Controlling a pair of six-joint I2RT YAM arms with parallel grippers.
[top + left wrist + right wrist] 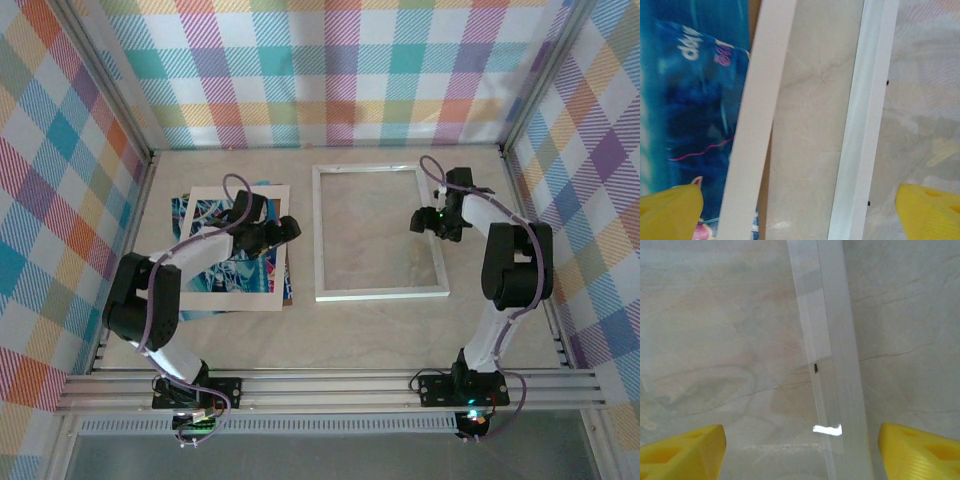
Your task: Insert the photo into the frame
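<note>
Currently, both tools are found wide open, and nothing is held by either. The left tool (pixel 800 205) is poised over the strip of bare worktop (pixel 810 110) between the stack and the frame (pixel 865 125). The photo (pixel 695 100) is seen just to the left of this tool. It is overlaid by the cream mat (pixel 757 120), and the print shows through the mat's window and past its left edge.

The photo is judged light, thin and floppy, easily creased, and likely slick against the worktop. A hold is best taken at an exposed edge or corner, and it is thought that the mat must be lifted off first.

Further right, the frame is laid flat, apart from the stack. The right tool (pixel 800 447) is held above the frame's right rail, which runs between its fingers with clearance on either side. The frame is judged stiff and its pane fragile, so only the rails are to be gripped.
</note>
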